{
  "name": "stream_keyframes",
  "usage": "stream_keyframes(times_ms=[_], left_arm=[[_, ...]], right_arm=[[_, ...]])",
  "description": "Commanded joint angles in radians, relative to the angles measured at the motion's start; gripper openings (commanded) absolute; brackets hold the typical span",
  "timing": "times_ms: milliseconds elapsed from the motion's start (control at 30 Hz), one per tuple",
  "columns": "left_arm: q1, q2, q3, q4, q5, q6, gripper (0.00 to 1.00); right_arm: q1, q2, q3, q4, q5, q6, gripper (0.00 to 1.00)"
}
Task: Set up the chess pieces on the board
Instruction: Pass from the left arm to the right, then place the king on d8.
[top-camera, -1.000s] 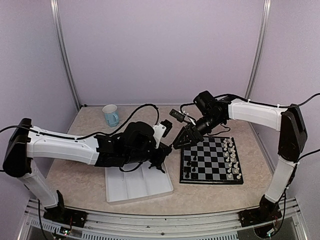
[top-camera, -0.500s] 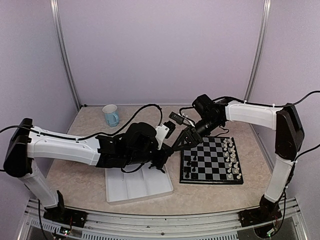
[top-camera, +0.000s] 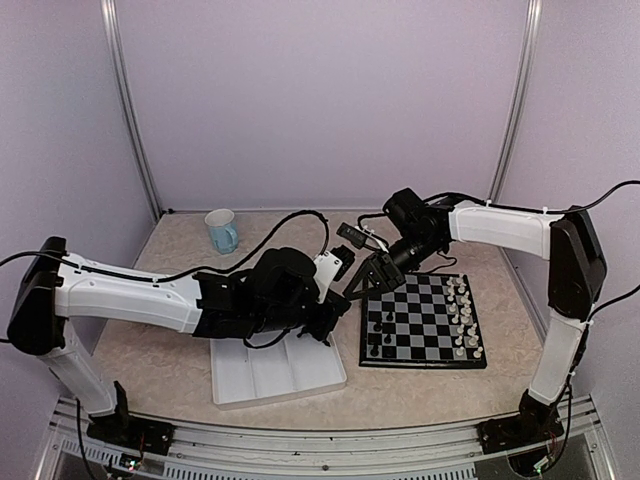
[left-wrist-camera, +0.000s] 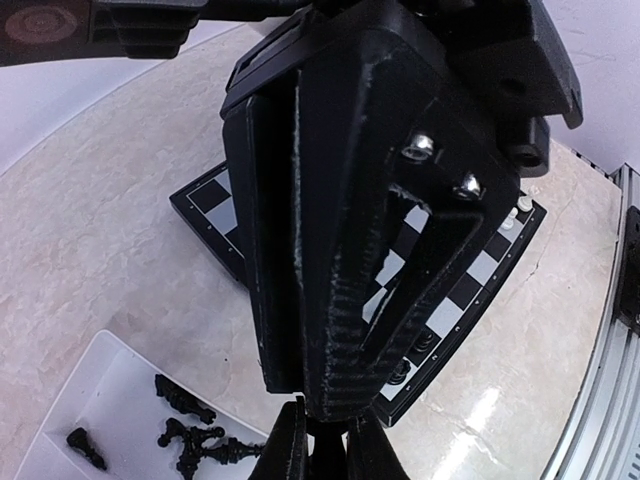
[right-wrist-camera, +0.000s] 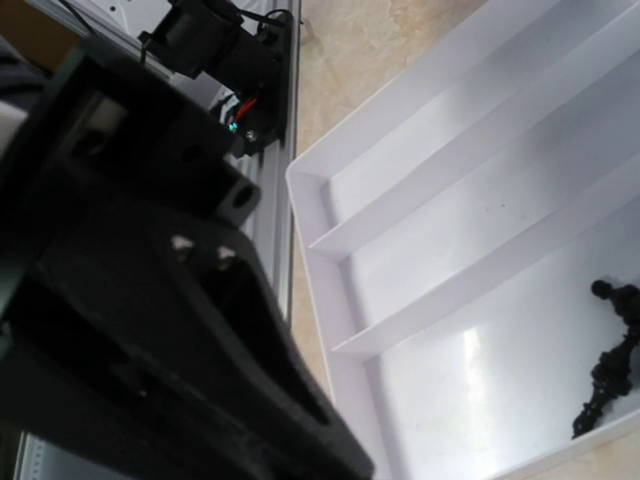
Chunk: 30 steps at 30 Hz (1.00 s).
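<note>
Here, the board (top-camera: 425, 322) lies at about 4 o'clock on the table (top-camera: 160, 350). Its 9 o'clock edge sits just beside the right rim of the white tray (top-camera: 270, 375) — only a thin strip of tabletop parts them. Both grippers crowd over that strip, by the board's far-left corner. Bare tabletop shows at 12 o'clock behind the board, up to the back wall (top-camera: 320, 100), and at 9 o'clock beyond the tray. A blue mug (top-camera: 222, 231) stands well apart at 11 o'clock. Some black pieces (top-camera: 378, 330) stand near the board's 9 o'clock edge and white pieces (top-camera: 462, 318) along its 3 o'clock edge. More black pieces lie tumbled in an outer compartment of the tray.

The left arm (top-camera: 130, 295) runs low and nearly level from its base at 7 o'clock toward the middle, its wrist dipped over the tray's far-right corner. The left gripper (top-camera: 333, 317) has its fingers pinched almost together. Something dark fills the slit in its wrist view, but I cannot tell whether it is a piece.

The right arm (top-camera: 500, 225) stands up from its base at 5 o'clock, bends at 2 o'clock and reaches toward 9 o'clock with the wrist tilted down. The right gripper (top-camera: 353, 291) points its tips straight at the left fingertips — nearly touching them in the left wrist view. How wide its fingers stand, I cannot tell.
</note>
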<state>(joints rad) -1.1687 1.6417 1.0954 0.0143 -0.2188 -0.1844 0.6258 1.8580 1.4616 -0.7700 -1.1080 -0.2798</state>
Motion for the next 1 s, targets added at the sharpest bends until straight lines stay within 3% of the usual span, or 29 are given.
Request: stream_keyframes(times_ms=[0, 167, 400, 800, 967], left_arm=[[-0.009, 0.01, 0.035, 0.028, -0.012, 0.019, 0.09], [-0.009, 0.013, 0.032, 0.033, -0.058, 0.01, 0.24], [0.001, 0.004, 0.002, 0.052, -0.146, -0.034, 0.63], [0.064, -0.065, -0.101, 0.107, -0.084, -0.102, 0.69], [0.119, -0.11, -0.158, 0.138, -0.053, -0.163, 0.7]], right_arm=[[0.01, 0.02, 0.009, -0.013, -0.032, -0.012, 0.11], [0.01, 0.004, 0.007, -0.01, 0.003, -0.026, 0.01], [-0.007, -0.051, 0.014, 0.01, 0.205, -0.059, 0.0], [-0.06, -0.104, -0.042, 0.093, 0.672, -0.136, 0.0], [-0.06, -0.103, -0.077, 0.118, 0.788, -0.159, 0.0]])
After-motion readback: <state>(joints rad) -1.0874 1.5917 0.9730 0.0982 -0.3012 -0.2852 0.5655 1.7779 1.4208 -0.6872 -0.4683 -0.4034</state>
